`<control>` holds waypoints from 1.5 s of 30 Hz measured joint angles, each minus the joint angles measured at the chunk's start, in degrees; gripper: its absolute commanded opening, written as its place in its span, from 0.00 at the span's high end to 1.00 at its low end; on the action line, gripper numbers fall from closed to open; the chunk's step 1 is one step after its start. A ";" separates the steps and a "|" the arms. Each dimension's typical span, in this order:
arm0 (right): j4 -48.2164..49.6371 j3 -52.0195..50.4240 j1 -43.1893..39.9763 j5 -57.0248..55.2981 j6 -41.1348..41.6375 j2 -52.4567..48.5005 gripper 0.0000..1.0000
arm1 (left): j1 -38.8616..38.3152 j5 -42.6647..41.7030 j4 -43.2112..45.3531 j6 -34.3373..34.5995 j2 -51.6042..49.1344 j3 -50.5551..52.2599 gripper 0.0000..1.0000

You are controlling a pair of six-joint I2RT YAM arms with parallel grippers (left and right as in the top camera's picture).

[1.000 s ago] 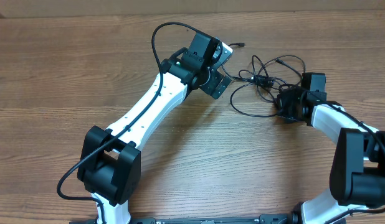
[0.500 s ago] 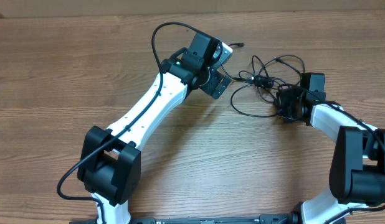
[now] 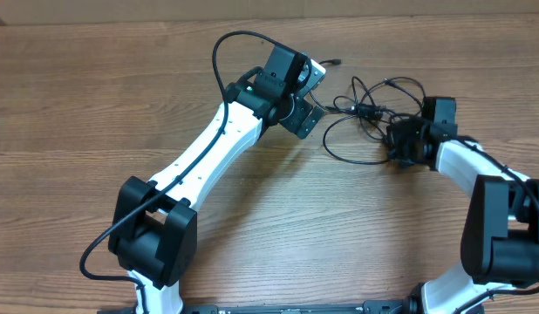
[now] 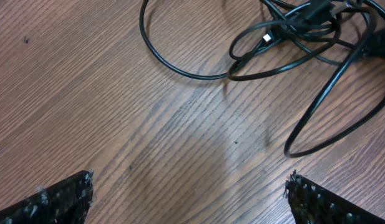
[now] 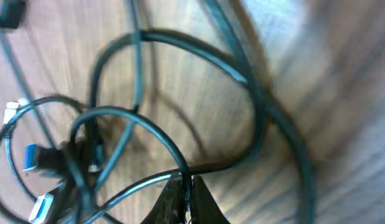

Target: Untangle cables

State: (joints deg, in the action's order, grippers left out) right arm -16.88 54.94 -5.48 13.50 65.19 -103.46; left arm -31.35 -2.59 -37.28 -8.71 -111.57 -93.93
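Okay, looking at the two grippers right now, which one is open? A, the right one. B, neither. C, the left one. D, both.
C: the left gripper has its fingers wide apart over the table with nothing between them, while the right gripper is pinched shut on the cables.

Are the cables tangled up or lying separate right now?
Tangled. The cables loop and cross over one another in one bunch; the left wrist view shows strands overlapping near a plug.
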 measured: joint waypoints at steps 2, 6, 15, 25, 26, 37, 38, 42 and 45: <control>-2.64 2.62 -0.02 0.07 -1.40 -0.04 0.96 | 0.00 -0.02 0.00 0.00 0.00 0.00 0.01; -7.08 8.20 0.00 0.04 -4.11 -0.04 0.96 | 0.00 -0.02 0.00 0.00 0.00 0.00 0.01; -12.87 15.58 -0.02 0.07 -8.90 -0.04 0.96 | 0.00 -0.02 0.00 0.00 0.00 0.00 0.00; -16.39 20.17 0.00 -0.63 -14.62 1.36 0.96 | 0.00 0.00 0.00 0.00 0.00 0.00 0.01; -16.68 20.17 0.00 -0.85 -14.86 1.60 0.96 | 0.00 0.00 -0.02 0.00 0.00 0.00 0.01; -19.76 20.17 0.00 -2.51 -21.49 1.99 0.81 | 0.00 0.00 0.00 0.00 0.00 0.00 0.01; -19.82 20.17 0.00 -2.40 -23.41 1.99 0.76 | 0.00 -0.02 0.00 0.00 0.00 0.00 0.00; -21.81 20.28 0.00 -3.56 -33.81 1.99 0.53 | 0.00 -0.02 -0.02 0.00 0.00 0.00 0.01; -23.26 20.28 0.00 -5.38 -40.70 1.99 0.30 | 0.00 0.00 0.00 0.00 0.00 0.00 0.00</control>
State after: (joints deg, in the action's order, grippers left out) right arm -40.14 75.22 -5.48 8.12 24.49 -101.47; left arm -31.35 -2.59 -37.28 -8.71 -111.57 -93.93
